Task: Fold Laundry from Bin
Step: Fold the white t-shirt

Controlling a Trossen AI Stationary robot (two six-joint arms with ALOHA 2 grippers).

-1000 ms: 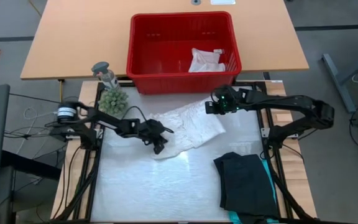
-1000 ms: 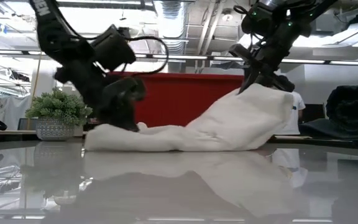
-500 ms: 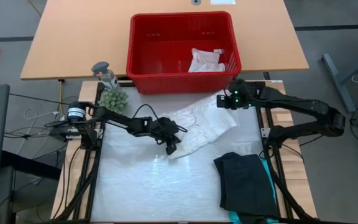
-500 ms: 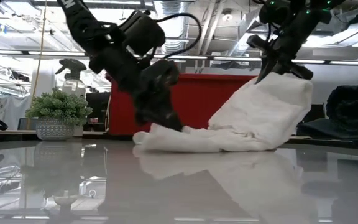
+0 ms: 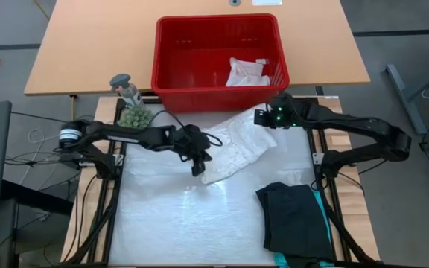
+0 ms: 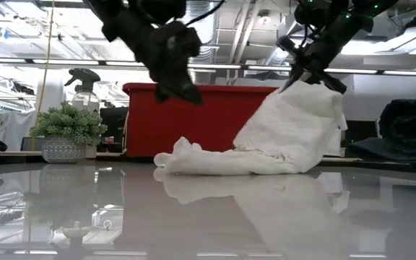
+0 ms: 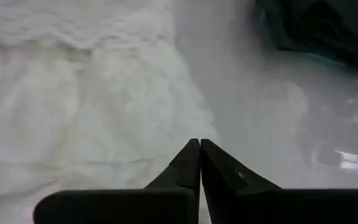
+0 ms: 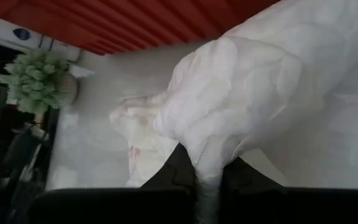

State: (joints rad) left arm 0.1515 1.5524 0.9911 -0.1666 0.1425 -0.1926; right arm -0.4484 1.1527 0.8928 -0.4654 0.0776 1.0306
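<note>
Clearly, the left gripper (image 7: 199,144) has its jaws pressed together on nothing, poised above the near edge of the white lacy top (image 5: 237,145); in the high view it (image 5: 197,168) sits just left of centre, and in the low view it (image 6: 186,94) hangs in the upper middle, clear of the cloth. The right gripper (image 8: 199,163) has its jaws clamped on a fold of the same top, which drapes over them; in the low view it (image 6: 300,74) holds the cloth's right end raised at the upper right, while the rest (image 6: 266,141) slopes down to a crumpled end on the glossy surface (image 6: 193,217). Behind the top, at the upper centre of the high view, stands the red bin (image 5: 218,56), with a small white cloth (image 5: 248,72) in its right part. A folded black garment (image 5: 296,219) lies at the lower right, with a teal edge showing beside it. A small potted plant (image 5: 135,117) and a spray bottle (image 5: 126,88) stand left of the bin.
</note>
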